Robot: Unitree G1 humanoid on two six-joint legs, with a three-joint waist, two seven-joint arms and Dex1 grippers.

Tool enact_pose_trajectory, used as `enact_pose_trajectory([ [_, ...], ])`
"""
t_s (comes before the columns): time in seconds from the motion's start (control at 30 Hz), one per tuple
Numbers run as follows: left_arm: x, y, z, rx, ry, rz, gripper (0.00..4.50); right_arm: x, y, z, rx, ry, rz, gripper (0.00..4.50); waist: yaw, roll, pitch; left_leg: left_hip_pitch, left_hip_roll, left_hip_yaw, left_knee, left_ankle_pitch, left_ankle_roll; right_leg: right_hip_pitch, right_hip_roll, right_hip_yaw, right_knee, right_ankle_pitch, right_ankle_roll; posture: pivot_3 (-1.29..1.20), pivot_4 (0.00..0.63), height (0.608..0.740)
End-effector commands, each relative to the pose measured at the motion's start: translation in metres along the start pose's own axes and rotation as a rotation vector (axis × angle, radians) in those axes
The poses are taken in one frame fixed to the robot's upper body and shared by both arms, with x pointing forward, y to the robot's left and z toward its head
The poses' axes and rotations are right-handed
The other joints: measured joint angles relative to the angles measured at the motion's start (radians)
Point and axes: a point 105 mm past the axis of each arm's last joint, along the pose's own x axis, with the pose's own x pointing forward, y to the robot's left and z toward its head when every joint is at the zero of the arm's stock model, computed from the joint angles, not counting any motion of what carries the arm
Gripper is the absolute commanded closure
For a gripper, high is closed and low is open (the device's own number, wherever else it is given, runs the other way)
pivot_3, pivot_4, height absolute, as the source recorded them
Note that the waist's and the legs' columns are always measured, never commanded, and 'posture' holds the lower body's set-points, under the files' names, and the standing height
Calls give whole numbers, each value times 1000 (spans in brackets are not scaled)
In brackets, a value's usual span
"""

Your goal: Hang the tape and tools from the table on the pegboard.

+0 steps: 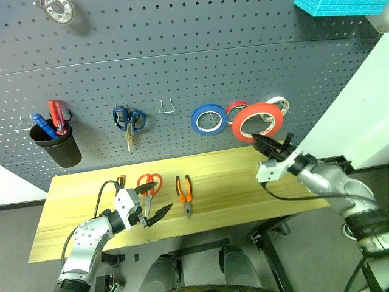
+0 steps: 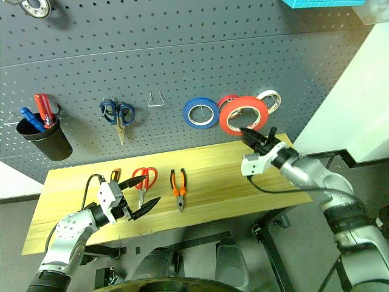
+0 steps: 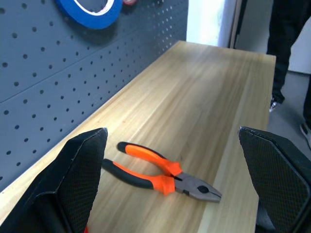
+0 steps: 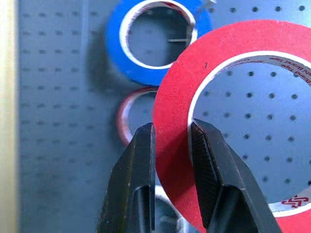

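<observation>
My right gripper point(image 1: 267, 145) is shut on the lower rim of the red tape point(image 1: 258, 121), holding the roll upright just in front of the pegboard point(image 1: 182, 61). In the right wrist view one of the fingers point(image 4: 133, 165) is outside the tape point(image 4: 233, 43) and the other is inside its pale core. On the table point(image 1: 243, 182) lie the orange-and-black pliers point(image 1: 184, 194), the red-handled scissors point(image 1: 148, 185) and a slim orange-and-black screwdriver point(image 1: 121, 180). My left gripper point(image 1: 159, 199) hovers open over the table beside the scissors, facing the pliers point(image 3: 165, 174).
On the pegboard hang a blue roll point(image 1: 209, 118), a small red-edged roll point(image 1: 236, 109), a whitish roll point(image 1: 278, 103), blue-handled scissors point(image 1: 128, 120) and a black cup point(image 1: 58, 143) of tools. An empty wire hook point(image 1: 167, 107) is between them. A person's legs point(image 3: 291, 48) stand past the table's end.
</observation>
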Motion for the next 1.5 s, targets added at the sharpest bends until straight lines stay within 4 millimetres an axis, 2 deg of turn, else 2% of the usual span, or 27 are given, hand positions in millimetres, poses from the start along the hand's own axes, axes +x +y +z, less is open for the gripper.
enact_pose_trajectory([
  [0.03, -4, 3, 4, 29, -24, 17, 0, 13, -1, -6, 83, -8, 48, 3818, 0, 0, 0, 0, 0, 0, 0, 0, 0, 0, 0, 0, -1, 0, 0, -79, 49, 738],
  [0.23, -10, -1, -4, 23, -19, 37, 0, 25, 12, -10, 153, -33, 139, 3818, -1, 0, -1, -1, 0, 0, -1, 0, 1, -1, 0, 0, -1, 1, 2, -55, 50, 738],
  [0.37, -12, -2, -6, 23, -15, 40, 0, 28, 16, -10, 187, -46, 150, 2470, -2, 1, -1, -1, 0, 0, -1, 0, 0, -1, 0, 0, -1, 1, 2, -55, 50, 738],
  [0.57, -18, 0, -10, 17, 0, 61, 0, 17, 13, -13, 74, -38, 77, 447, 1, 1, -2, 0, 0, 0, 0, 0, 0, -1, 0, 0, 0, 2, 2, -46, 56, 738],
  [0.67, -29, 5, -21, 8, 56, 104, 0, 3, 13, 10, 90, -145, 39, 447, 10, 1, -2, -1, 0, 0, -1, 0, 1, -2, 0, 0, 0, 1, 2, -59, 64, 738],
  [0.7, -32, 6, -24, 2, 67, 117, 0, -1, 18, 20, 120, -179, 60, 447, 10, 1, -2, -1, 0, 0, -2, -1, 1, -2, 0, 0, 0, 1, 3, -63, 66, 738],
  [0.77, -36, 9, -28, -29, 75, 149, 0, -11, 38, 45, 231, -247, 147, 447, 9, 1, -2, -1, 0, 0, -2, -1, 1, -2, 0, 0, 0, 1, 3, -75, 69, 738],
  [0.9, -41, 13, -32, -55, 85, 186, 0, -12, 66, 71, 582, -203, 282, 447, 6, 1, -2, 0, 0, 1, 1, -1, 2, 0, 0, 1, 0, 0, 1, -99, 78, 738],
  [1.0, -52, 19, -40, -55, 127, 218, 0, 1, 72, 83, 841, -139, 332, 22, -4, 1, -2, 0, 0, 2, 1, -1, 2, 5, 1, 4, 2, -1, 0, -99, 78, 738],
  [1.07, -60, 25, -47, -27, 176, 233, 0, 12, 77, 92, 979, -95, 375, 22, -11, 0, -2, 10, 3, 3, 0, -1, 2, 12, 3, 4, 2, -3, 2, -111, 92, 738],
  [1.13, -67, 33, -51, -8, 204, 250, 0, 23, 85, 99, 1077, -27, 420, 22, -14, 1, -2, 12, 7, 3, 0, -1, 2, 14, 7, 3, 2, -3, 2, -111, 92, 738],
  [1.3, -81, 54, -50, 27, 230, 299, 0, 42, 108, 137, 1262, 112, 616, 22, -14, 1, -2, 9, 11, 2, 0, -1, 2, 2, 12, 3, 3, 1, -3, -116, 104, 738],
  [1.4, -90, 61, -50, 45, 250, 317, 0, 53, 111, 162, 1365, 176, 701, 22, -17, 2, -1, 5, 12, 3, -3, -2, 1, -3, 13, 3, 3, 4, -1, -121, 117, 738],
  [1.5, -95, 64, -48, 50, 246, 316, 0, 66, 113, 178, 1458, 248, 750, 22, -19, 2, -1, -3, 13, 3, -2, -2, 1, -11, 13, 3, 3, 4, -1, -117, 129, 738],
])
